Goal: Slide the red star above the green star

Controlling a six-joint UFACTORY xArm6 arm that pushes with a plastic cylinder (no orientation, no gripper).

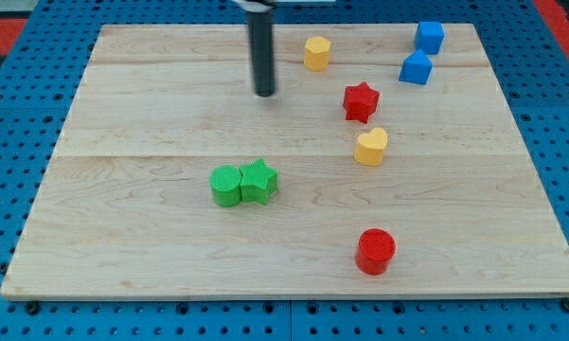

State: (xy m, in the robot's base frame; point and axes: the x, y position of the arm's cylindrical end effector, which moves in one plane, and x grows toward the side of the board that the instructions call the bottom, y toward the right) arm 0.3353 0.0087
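Since my tip (264,94) stands bare, touching nothing, left of the red star (361,101), that star lies up and right of the green star (258,181); I must get round its right side.

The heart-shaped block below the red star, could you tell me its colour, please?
Yellow: the heart shows plainly in the camera view, just below the red star.

red star (361,101), green star (258,181), dark rod (263,52), pale wooden board (123,123).

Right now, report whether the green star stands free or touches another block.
Touching: the green star sits flush against the green cylinder on its left.
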